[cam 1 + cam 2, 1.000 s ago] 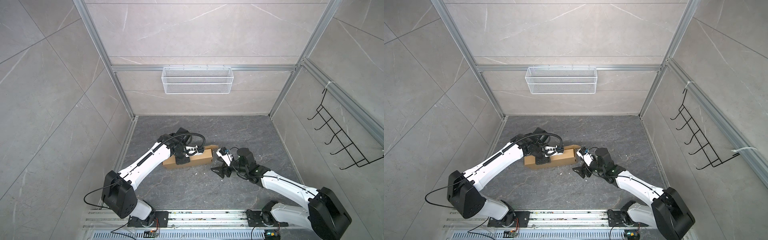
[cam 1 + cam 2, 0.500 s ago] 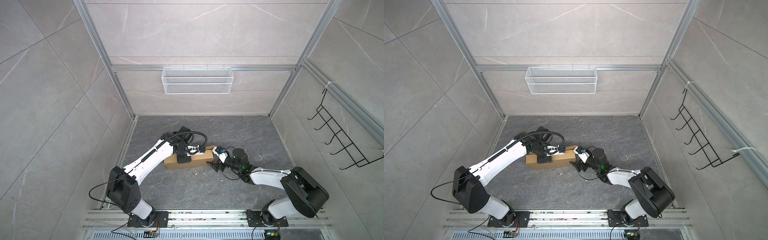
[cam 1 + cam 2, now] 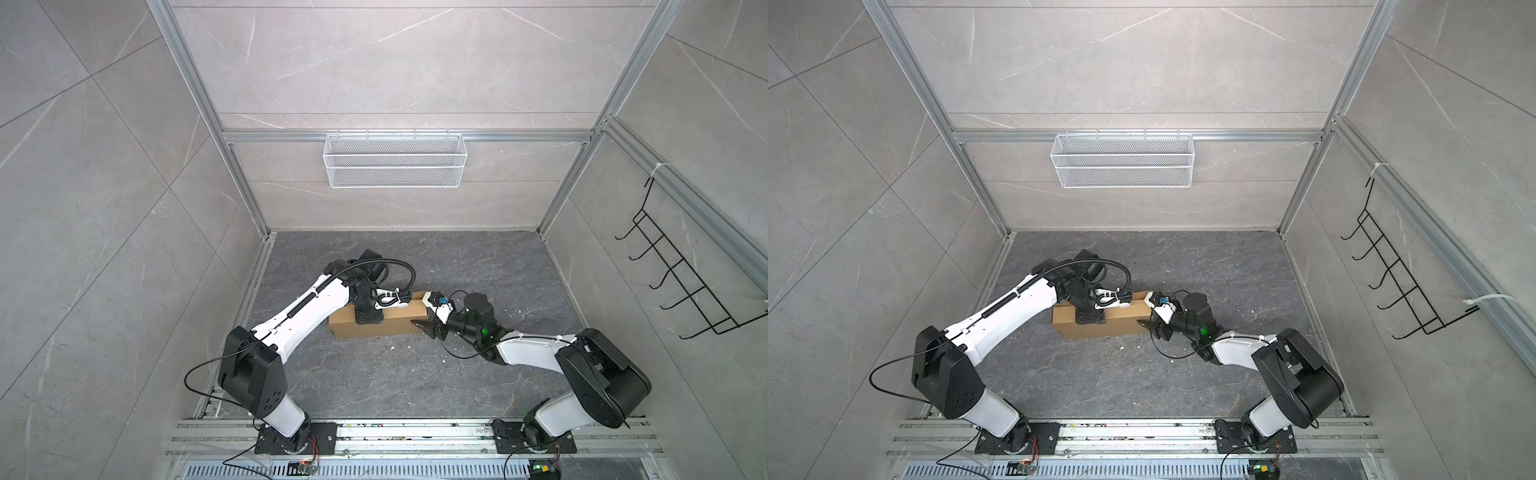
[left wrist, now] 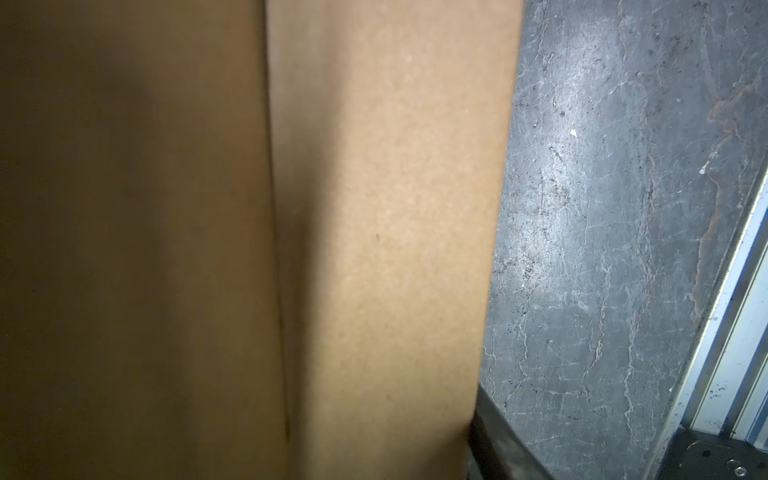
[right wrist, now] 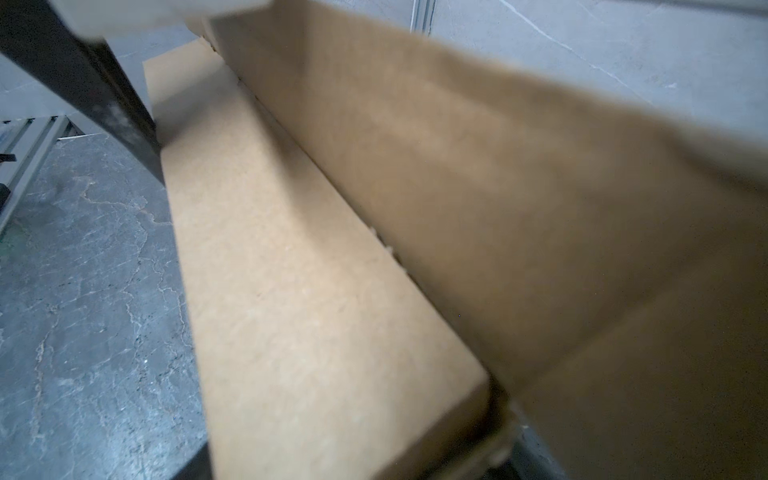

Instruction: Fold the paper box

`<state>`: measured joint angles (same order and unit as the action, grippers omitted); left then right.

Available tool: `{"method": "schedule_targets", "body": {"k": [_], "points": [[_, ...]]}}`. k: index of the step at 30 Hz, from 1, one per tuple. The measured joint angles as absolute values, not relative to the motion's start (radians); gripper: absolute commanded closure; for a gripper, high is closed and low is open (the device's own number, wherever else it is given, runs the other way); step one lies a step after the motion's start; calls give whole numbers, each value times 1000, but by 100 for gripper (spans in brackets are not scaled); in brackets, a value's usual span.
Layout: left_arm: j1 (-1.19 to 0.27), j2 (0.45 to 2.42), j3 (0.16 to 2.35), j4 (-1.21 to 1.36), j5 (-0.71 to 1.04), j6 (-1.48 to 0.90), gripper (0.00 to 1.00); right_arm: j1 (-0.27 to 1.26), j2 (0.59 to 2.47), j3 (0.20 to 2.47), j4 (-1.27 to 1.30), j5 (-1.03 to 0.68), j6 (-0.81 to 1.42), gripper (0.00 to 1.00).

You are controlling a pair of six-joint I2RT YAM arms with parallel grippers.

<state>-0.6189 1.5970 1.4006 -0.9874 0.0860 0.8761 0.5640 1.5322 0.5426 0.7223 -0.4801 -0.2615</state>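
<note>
- Aluminium rail runs along the near edge of the cell and carries both arm bases, one towards each end.
- Grey, stone-patterned floor lies open between the rail and the box. Only the two forearms cross above it, and a few white scraps sit just in front of the box.
- The brown cardboard paper box rests on the floor near the middle, a little left of centre. Its long near wall faces the rail in both top views.
- The left gripper comes down over the box's near wall, left of its middle. In the left wrist view a dark finger lies against the wall's outer face. The other finger is hidden, so I cannot tell whether the wall is pinched.
- The right gripper meets the box's right end, with one finger reaching along the near face. In the right wrist view the top edge of the near wall runs away from the camera, and a large panel rises at a slant beside it. The jaws stand apart on either side of that wall's end, but I cannot tell whether they squeeze it.
- Behind the box, open floor reaches to the back wall, and more lies to the right as far as the side frame.
- A white wire basket hangs on the back wall, well above the floor.
- A black hook rack hangs on the right wall.
</note>
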Motion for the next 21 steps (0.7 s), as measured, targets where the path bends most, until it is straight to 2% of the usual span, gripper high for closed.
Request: {"method": "schedule_targets", "body": {"k": [5,9,12,15,21], "points": [[-609,1607,1409,-989,95,875,48,562,1533,543,723,-484,-266,46],[-608,1607,1410,-992,100,875,48,561,1534,543,721,-487,-259,31],[-608,1607,1410,-992,106,872,48,558,1533,543,717,-486,-237,25],[-612,1607,1410,-988,111,866,48,541,1516,543,698,-487,-194,20],[-614,1607,1410,-978,116,855,48,501,1359,542,572,-495,-99,18]]}}
